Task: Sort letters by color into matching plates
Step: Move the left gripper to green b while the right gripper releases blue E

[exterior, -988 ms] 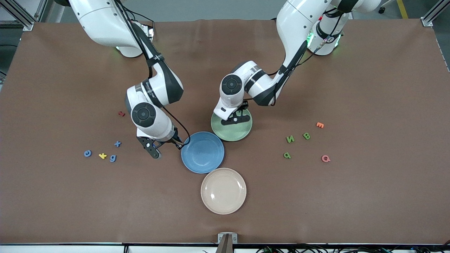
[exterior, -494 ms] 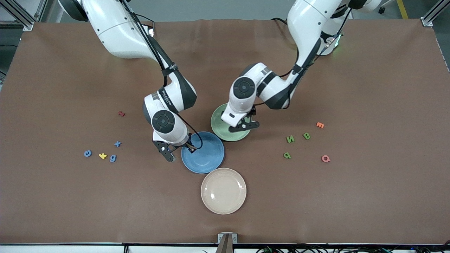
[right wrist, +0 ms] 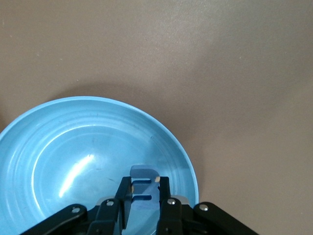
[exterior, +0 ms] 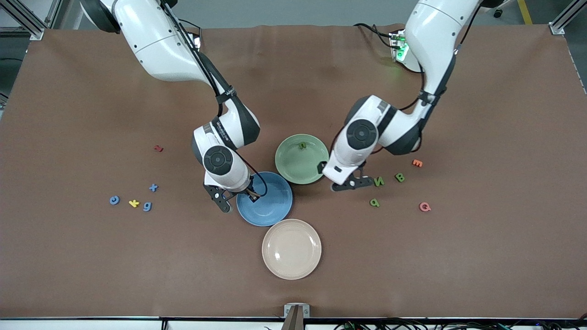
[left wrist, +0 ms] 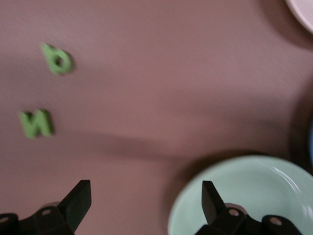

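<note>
Over the last second both arms had moved. The right pincer (exterior: 238,198) had shifted slightly and lowered at the rim of the blue plate (exterior: 270,208), and it was clenched on the blue E (right wrist: 143,188), which hung just above the plate's floor in the right wrist view. That letter looked about ready to be let go. The left pincer (exterior: 341,176) had left the green plate (exterior: 293,165), where a small green n (exterior: 302,146) now lay, so one green letter was sorted. It hovered released, its fingers (left wrist: 76,205) spread wide, over the bench just beside that plate's edge and near the green N (exterior: 378,182). The B (exterior: 400,177) and p (exterior: 374,202) lay close by, with the orange E (exterior: 417,162) and pink Q (exterior: 425,206) toward the left arm's end. The blue x (exterior: 153,187), c (exterior: 114,200) and g (exterior: 147,206) waited toward the right arm's end, with the yellow k (exterior: 134,203) between c and g, so picking there would need care. The blue plate almost touched both the green plate and the cream plate (exterior: 291,249), leaving little room between them, but the bench around each letter cluster was open.
</note>
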